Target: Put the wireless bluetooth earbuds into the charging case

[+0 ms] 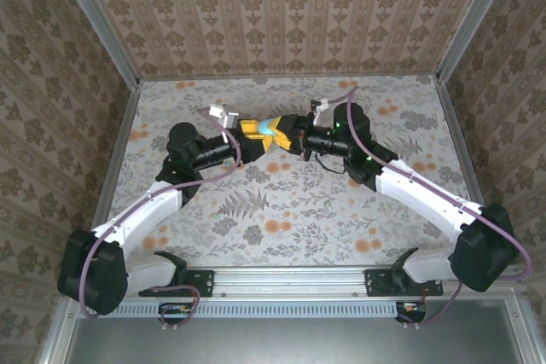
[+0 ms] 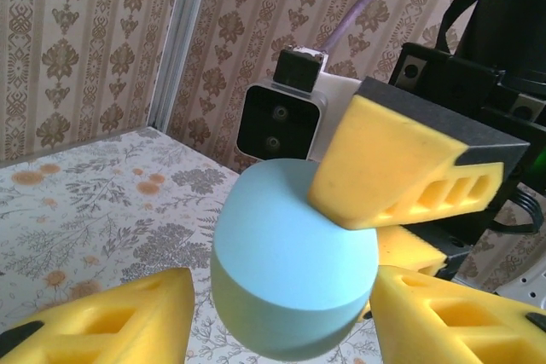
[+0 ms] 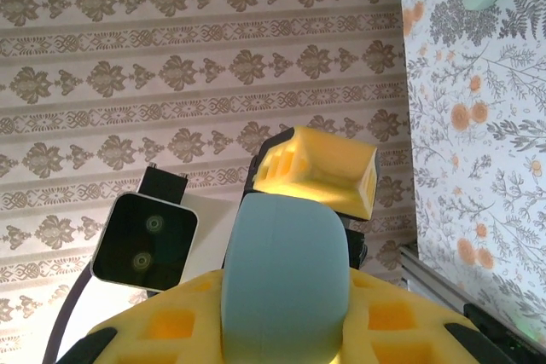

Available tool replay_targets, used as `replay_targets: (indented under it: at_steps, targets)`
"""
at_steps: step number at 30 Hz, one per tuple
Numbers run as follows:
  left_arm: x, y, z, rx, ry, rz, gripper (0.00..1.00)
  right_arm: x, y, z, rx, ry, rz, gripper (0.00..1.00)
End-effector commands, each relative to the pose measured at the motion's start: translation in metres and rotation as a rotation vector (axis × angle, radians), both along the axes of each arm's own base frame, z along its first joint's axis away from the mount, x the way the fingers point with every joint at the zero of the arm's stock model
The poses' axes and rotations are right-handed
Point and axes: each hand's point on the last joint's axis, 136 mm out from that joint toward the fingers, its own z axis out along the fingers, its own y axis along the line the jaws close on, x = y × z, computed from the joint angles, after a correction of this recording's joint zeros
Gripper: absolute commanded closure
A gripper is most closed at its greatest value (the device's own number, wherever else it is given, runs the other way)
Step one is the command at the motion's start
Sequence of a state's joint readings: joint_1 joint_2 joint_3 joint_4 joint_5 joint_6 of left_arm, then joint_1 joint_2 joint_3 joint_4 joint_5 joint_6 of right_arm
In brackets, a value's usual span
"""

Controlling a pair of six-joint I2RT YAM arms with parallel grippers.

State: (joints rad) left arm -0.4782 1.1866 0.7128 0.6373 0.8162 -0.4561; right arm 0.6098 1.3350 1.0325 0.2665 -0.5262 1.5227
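Both arms meet in mid-air above the counter (image 1: 341, 210), and the charging case (image 3: 286, 279) hangs between them, well clear of the surface. The right pincer (image 1: 288, 135) is narrowed tight on one end of the case, offering the free end to its partner. The left pincer (image 2: 283, 304) stands partly open, a finger on either side of the case. A sliver of counter shows beside one finger, so no clamp there by my read; it looks set to close on the case and take it over.

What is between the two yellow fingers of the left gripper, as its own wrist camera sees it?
The teal charging case, seen in the left wrist view. The left gripper straddles it with a thin gap on one side.
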Motion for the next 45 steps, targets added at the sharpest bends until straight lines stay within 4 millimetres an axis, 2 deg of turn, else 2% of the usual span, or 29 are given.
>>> replay_targets:
  at_steps: [1,4,9,12,14,16,17,20,22,25,29,33,37,41,45]
  targets:
    - [-0.006,-0.004,0.023,-0.028,-0.088,-0.037,0.43,-0.003,0.000,0.016,0.049,-0.021,-0.008,0.77]
    - [-0.006,-0.005,0.024,-0.027,-0.093,-0.043,0.45,-0.004,0.000,0.018,0.052,-0.024,-0.007,0.77]
    - [-0.007,-0.006,0.025,-0.018,-0.099,-0.055,0.65,-0.005,0.000,0.018,0.061,-0.016,-0.005,0.76]
    - [-0.006,-0.006,0.025,-0.009,-0.095,-0.051,0.75,-0.005,0.000,0.020,0.065,-0.019,-0.007,0.71]
    - [-0.007,-0.005,0.024,0.002,-0.089,-0.051,0.81,-0.005,0.000,0.021,0.064,-0.027,-0.008,0.58]
    - [-0.008,-0.002,0.023,0.019,-0.082,-0.052,0.84,-0.005,-0.002,0.024,0.043,-0.067,-0.001,0.39]
    - [-0.008,0.000,0.022,0.028,-0.075,-0.050,0.84,-0.004,-0.005,0.026,0.029,-0.097,0.003,0.36]
    - [-0.010,0.014,0.022,0.055,-0.052,-0.055,0.85,-0.008,-0.025,0.037,-0.103,-0.281,0.006,0.31]
    - [-0.017,0.021,0.021,0.077,-0.035,-0.090,0.86,-0.016,-0.045,0.041,-0.313,-0.464,0.003,0.31]
    - [-0.029,0.031,0.021,0.102,-0.020,-0.130,0.88,-0.036,-0.057,0.048,-0.569,-0.742,0.098,0.30]
    - [-0.047,0.039,0.021,0.139,-0.049,-0.168,0.93,-0.060,-0.049,0.041,-0.627,-0.907,0.289,0.27]
    - [-0.069,0.042,0.023,0.174,-0.081,-0.228,0.97,-0.082,-0.027,0.030,-0.593,-1.001,0.455,0.25]
    - [-0.083,0.043,0.023,0.182,-0.069,-0.308,1.00,-0.101,-0.007,0.020,-0.618,-1.131,0.549,0.25]
    - [-0.091,0.042,0.025,0.167,-0.085,-0.354,1.00,-0.096,0.003,0.010,-0.666,-1.170,0.564,0.25]
    - [-0.094,0.043,0.025,0.170,-0.111,-0.358,1.00,-0.091,0.007,0.011,-0.666,-1.183,0.553,0.26]
